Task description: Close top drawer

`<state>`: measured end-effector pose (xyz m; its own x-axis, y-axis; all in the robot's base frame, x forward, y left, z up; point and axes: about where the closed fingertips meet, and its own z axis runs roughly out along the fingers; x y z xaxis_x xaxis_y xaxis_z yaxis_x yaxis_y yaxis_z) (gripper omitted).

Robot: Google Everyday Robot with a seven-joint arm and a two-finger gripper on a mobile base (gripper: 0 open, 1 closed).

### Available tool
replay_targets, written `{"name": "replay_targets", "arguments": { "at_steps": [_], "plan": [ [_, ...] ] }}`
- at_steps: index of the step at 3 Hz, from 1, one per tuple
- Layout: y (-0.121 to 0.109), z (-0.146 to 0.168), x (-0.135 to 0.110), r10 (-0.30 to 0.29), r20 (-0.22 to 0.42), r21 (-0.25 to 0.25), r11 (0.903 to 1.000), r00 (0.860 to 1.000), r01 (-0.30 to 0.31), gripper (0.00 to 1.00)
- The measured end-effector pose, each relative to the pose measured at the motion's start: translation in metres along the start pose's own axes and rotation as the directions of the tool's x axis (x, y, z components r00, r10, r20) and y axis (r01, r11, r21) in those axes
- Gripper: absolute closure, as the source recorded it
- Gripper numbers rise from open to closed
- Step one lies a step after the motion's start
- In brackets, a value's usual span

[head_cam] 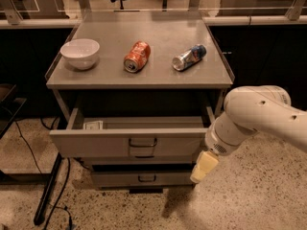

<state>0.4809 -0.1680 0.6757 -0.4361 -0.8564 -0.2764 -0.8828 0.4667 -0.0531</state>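
Note:
The top drawer (96, 143) is a wide grey metal drawer with a small dark wire handle (142, 142) at its centre. It stands partly open under the cart top, and a strip of its inside shows with a small white packet (93, 125) at the left. My gripper (204, 166), pale and pointing down-left, hangs at the drawer front's lower right corner, at the end of my white arm (254, 114). Whether it touches the front I cannot tell.
On the grey cart top (158, 78) stand a white bowl (80, 53), an orange can on its side (137, 56) and a blue-silver can on its side (189, 57). A lower drawer (144, 178) sits under the top one. A black pole and cable (48, 188) lie on the speckled floor at the left.

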Motion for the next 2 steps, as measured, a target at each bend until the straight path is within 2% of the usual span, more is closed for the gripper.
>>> {"name": "replay_targets", "arguments": {
  "at_steps": [1,2],
  "plan": [
    [0.0,0.0,0.0,0.0,0.0,0.0,1.0,1.0,0.0,0.0],
    [0.0,0.0,0.0,0.0,0.0,0.0,1.0,1.0,0.0,0.19]
  ]
}}
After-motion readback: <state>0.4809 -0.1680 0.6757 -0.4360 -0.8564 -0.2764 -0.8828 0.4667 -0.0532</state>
